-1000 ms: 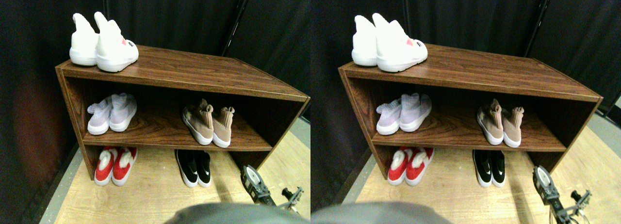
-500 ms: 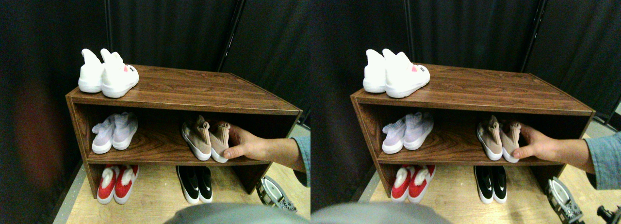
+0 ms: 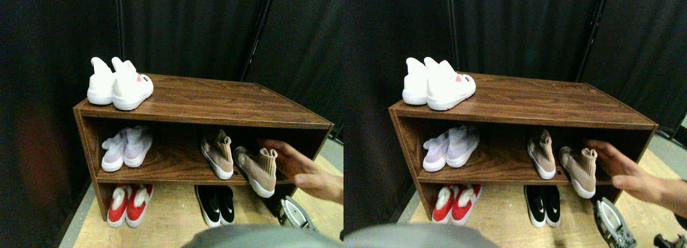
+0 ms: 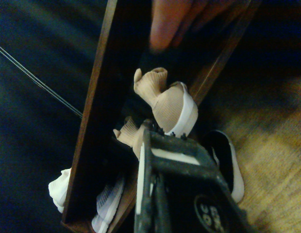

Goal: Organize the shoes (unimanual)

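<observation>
- The wooden shelf [image 3: 204, 100] is the landmark: one tan shoe [image 3: 217, 154] stands on its middle board, right of centre.
- The other tan shoe [image 3: 258, 170] sits askew at that board's front edge, heel overhanging.
- A person's hand [image 3: 300, 167] hovers just beside it.
- The black slip-ons [image 3: 214, 204] lie on the floor beneath.
- The right tool [image 3: 295, 214] waits low, by the shelf's right foot; whether it is wide or narrow, I cannot tell.

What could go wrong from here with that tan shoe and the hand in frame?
1. The right tan shoe sits askew with its heel past the middle shelf's front edge; a nudge could tip it onto the black slip-ons or the floor.
2. A person's hand is right beside it, just above the claw; any arm motion now risks contact.
3. The tan pair is split, with the right tan shoe apart from its mate, so a grasp planned on the old pose would likely miss.
</observation>
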### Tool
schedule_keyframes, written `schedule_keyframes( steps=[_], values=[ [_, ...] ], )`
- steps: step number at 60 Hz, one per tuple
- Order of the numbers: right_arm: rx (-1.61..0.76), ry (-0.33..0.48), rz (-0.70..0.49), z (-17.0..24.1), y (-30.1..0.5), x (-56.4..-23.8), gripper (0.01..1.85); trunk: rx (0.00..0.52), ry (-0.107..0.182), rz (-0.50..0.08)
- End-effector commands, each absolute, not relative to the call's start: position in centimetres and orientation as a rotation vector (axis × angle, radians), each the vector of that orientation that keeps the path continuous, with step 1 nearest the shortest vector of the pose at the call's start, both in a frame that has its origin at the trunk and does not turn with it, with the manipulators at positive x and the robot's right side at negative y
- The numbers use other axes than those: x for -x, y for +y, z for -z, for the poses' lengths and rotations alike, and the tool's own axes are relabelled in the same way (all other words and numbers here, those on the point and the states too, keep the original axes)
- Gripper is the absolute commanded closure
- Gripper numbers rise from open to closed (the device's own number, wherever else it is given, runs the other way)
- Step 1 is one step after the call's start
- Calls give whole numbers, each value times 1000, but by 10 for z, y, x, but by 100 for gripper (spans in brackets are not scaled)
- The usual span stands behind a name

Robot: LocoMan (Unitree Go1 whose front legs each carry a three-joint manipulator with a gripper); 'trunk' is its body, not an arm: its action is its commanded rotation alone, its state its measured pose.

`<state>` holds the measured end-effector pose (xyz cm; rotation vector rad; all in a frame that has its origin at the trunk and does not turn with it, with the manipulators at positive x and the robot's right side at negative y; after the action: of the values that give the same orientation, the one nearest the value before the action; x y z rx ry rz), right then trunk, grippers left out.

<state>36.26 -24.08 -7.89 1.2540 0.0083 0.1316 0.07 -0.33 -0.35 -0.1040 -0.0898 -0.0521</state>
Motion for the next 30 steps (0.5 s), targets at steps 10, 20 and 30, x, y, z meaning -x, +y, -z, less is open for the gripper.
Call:
schedule_keyframes(
  steps=[10, 20, 30],
  values=[
    [-1244, -27, -170, 68, -240, -363, 180, 117, -78, 59],
    [-1255, -31, -171, 68, -240, -362, 180, 119, -72, 59],
    [-1251, -30, -163, 69, -242, -362, 180, 119, -71, 61]
  ],
)
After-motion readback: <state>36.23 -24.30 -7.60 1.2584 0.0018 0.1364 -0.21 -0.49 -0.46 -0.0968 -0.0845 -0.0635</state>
